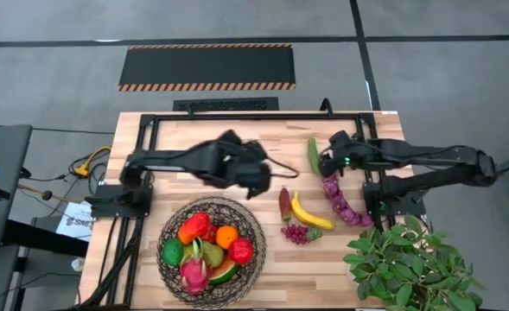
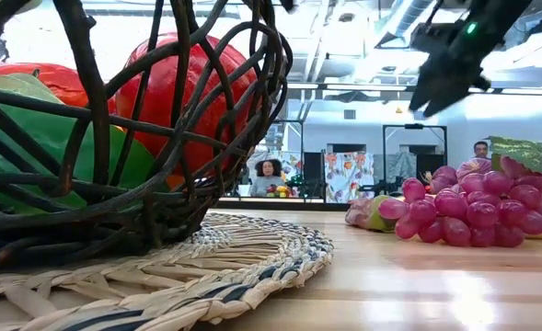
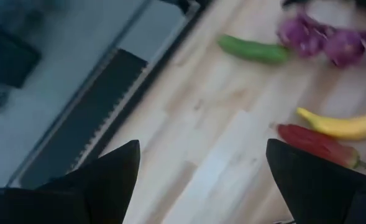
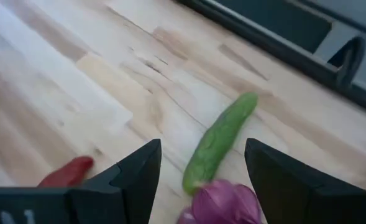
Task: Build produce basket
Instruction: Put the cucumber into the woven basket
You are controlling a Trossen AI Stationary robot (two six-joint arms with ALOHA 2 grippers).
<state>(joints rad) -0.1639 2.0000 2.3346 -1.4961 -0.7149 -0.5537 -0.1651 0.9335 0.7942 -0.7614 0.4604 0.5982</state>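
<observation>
Right hand (image 4: 198,168) first: I have it hovering with its fingers spread wide and nothing between them, low over the cucumber (image 1: 312,154) and the far end of a long purple bunch (image 1: 344,204) on the far right part of the surface (image 1: 194,130). In its wrist view the cucumber runs up between the two fingers, not yet touched as far as I can tell. My left hand (image 3: 198,180) is also wide and empty, hanging above bare wood toward the middle, just beyond the basket (image 1: 255,226).

By my reckoning the job is a bit past halfway. The basket sits at the near left on a woven mat (image 2: 252,257) and already holds a red pepper (image 1: 194,227), an orange (image 1: 226,236), a red apple (image 1: 240,250), a green fruit (image 1: 172,251), the pink dragonfruit (image 1: 194,275) and the watermelon slice (image 1: 224,274).

What remains lies outside, to the basket's right: the cucumber, the long purple bunch, a banana (image 1: 310,215), a slim red chilli (image 1: 284,204) just beside it, and a small cluster of purple grapes (image 1: 295,232). That makes five pieces to carry over. I judge the cucumber to be the one I take next, since the right hand is already lined up with it. The leafy plant (image 1: 405,263) at the near right corner stays put.
</observation>
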